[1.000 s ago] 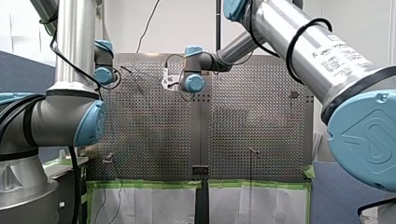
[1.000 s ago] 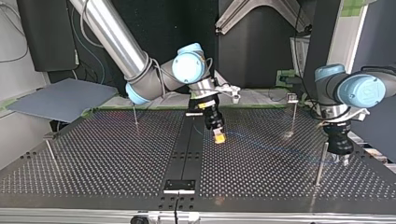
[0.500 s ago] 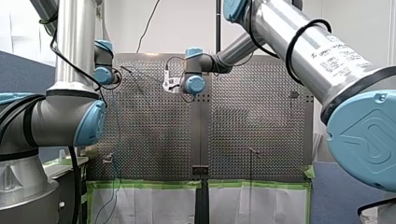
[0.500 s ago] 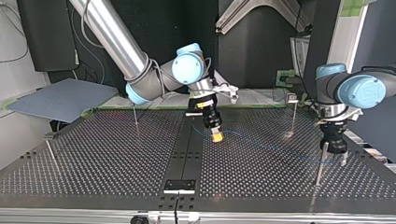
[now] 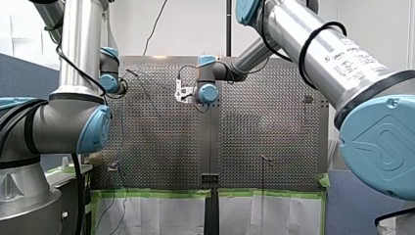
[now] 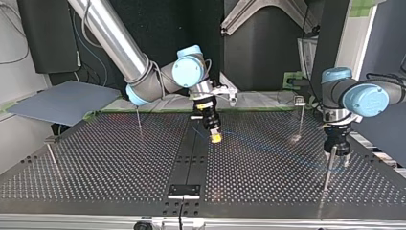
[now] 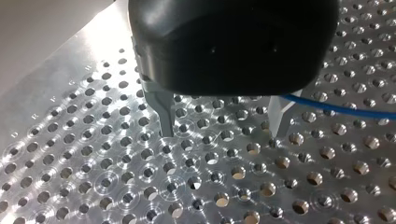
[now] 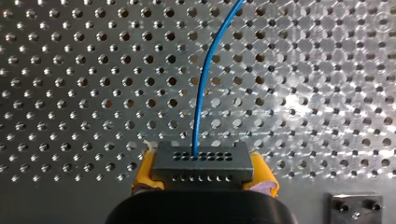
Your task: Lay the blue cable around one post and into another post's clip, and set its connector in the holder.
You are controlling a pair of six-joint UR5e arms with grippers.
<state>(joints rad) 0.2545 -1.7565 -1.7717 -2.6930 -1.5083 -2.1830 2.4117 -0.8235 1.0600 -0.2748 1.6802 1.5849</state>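
Observation:
My right gripper (image 8: 201,186) has its yellow pads (image 8: 264,179) shut on a dark connector (image 8: 201,162). The blue cable (image 8: 205,84) runs from that connector ahead over the perforated table. In the top view my right gripper (image 6: 216,138) hangs low near the table's middle, and the cable (image 6: 277,149) trails faintly toward a thin post (image 6: 328,167) at the right. My left gripper (image 6: 338,155) hovers just behind that post. Its metal fingers (image 7: 164,114) stand open and hold nothing, with the cable (image 7: 336,111) lying on the table beside one finger.
More thin posts stand on the table: one with a clip top (image 6: 300,115) at the back right and two at the top view's left (image 6: 139,122) (image 6: 50,153). A black plate (image 6: 184,190) sits at the near middle. A small metal block (image 8: 357,207) lies beside my right gripper.
My left gripper has opened, let the cable go and lifted toward the top view's left, behind the post. My right gripper carried the connector slightly left and farther back in the top view.

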